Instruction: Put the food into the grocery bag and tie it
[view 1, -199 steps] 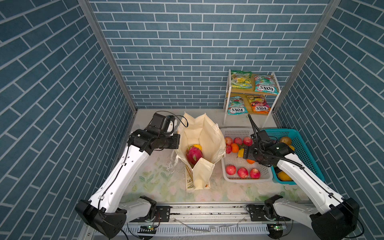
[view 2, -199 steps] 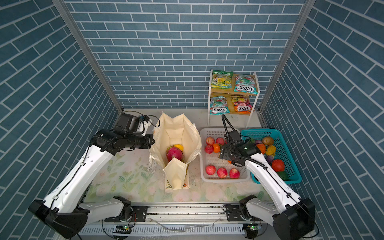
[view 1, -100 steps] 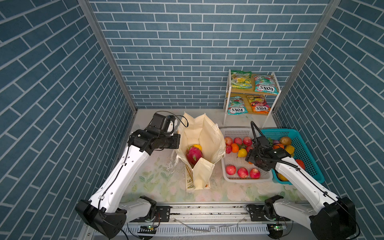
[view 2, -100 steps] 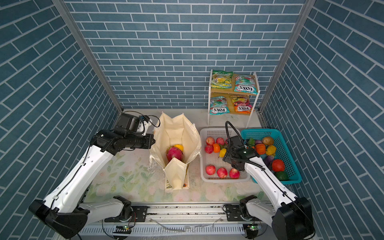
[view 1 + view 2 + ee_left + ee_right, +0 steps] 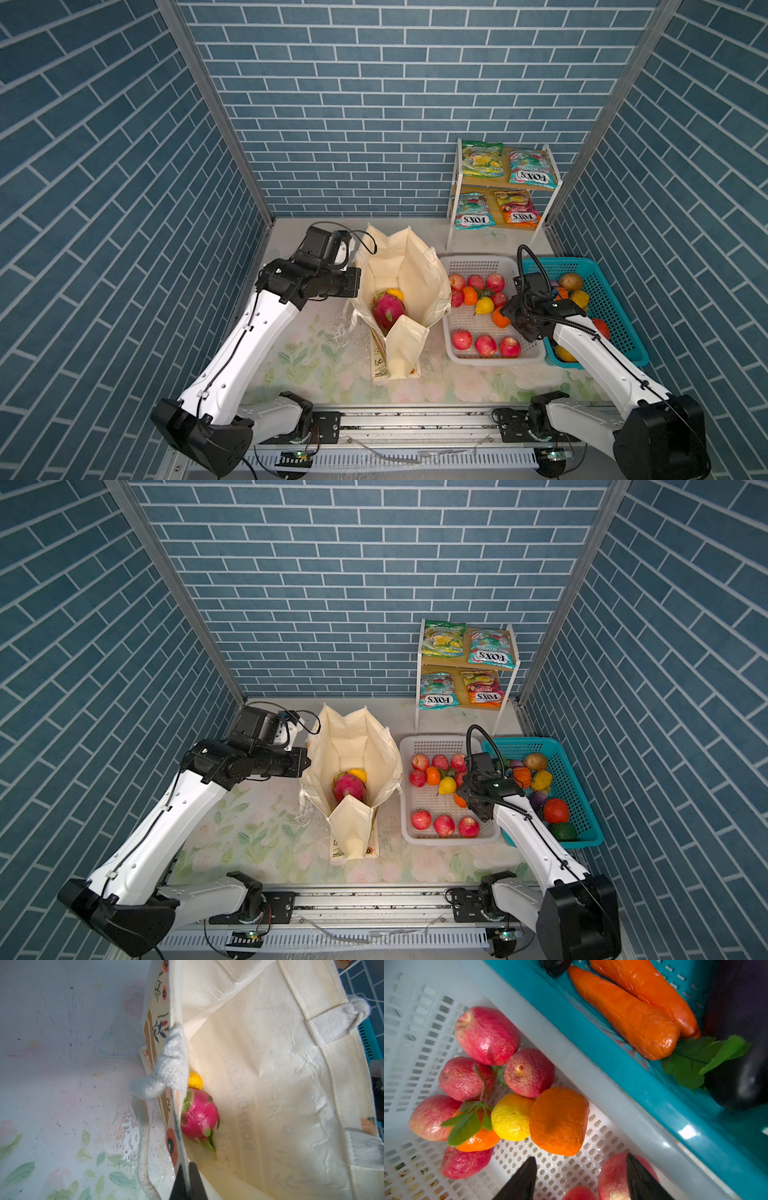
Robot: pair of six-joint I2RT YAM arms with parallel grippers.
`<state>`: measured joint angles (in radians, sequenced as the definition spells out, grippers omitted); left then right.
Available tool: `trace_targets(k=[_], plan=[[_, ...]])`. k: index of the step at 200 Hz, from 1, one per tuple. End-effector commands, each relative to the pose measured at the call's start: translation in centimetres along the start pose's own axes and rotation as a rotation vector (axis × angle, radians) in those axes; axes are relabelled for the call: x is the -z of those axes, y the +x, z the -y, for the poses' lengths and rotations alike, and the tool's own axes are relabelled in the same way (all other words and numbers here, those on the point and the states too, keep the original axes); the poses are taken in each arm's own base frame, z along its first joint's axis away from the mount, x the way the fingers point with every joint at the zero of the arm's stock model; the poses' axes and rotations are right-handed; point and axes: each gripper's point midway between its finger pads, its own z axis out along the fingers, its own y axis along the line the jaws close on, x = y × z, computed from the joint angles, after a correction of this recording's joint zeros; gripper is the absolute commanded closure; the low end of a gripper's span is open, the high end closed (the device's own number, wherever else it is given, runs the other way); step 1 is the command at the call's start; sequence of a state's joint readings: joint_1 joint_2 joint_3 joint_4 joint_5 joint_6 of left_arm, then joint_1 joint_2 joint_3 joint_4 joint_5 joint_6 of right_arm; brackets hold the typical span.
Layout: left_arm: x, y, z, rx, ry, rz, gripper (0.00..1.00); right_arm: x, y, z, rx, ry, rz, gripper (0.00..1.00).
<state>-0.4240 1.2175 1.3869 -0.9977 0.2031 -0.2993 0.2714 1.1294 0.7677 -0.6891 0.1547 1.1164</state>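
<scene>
— Canvas is sagging; the left hand is clamping the tote's rim.
— The right hand, jaws apart and empty, is hovering over the basket's squashy orange, probably best gripped mid-body.

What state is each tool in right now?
Left tool: shut on the grocery bag rim.
Right tool: open, empty, over the white basket.

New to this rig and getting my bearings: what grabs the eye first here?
A cream floral canvas tote stands open mid-table, a pink dragon fruit inside, its rim pinched by the left gripper. Right of it, a white basket holds red apples and oranges; bright FOX'S packets sit at the back right.
</scene>
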Motion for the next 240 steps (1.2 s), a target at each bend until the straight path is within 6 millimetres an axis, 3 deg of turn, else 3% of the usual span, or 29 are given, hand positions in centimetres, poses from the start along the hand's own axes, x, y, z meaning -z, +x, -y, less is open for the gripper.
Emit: trace_targets(k=[1,96,175,240], plan=[[-0.4,-0.3,0.2,-0.012,0.008,0.013,1.0,-0.3,-0.4,-0.9,-0.106,-0.023,-0.003,0.31],[-0.9,-0.4,0.2,-0.015,0.007,0.008,1.0,-2.4,-0.7,-1.4,-0.15,0.025,-0.022,0.29],[-0.8,-0.4,0.1,-0.018,0.005,0.009,1.0,-2.6,-1.3,-2.4,-0.15,0.027,-0.019,0.19],[-0.9,-0.4,0.1,-0.017,0.002,0.004,1.0,-4.0,-0.7,-1.7,-0.157,0.07,-0.043,0.2]])
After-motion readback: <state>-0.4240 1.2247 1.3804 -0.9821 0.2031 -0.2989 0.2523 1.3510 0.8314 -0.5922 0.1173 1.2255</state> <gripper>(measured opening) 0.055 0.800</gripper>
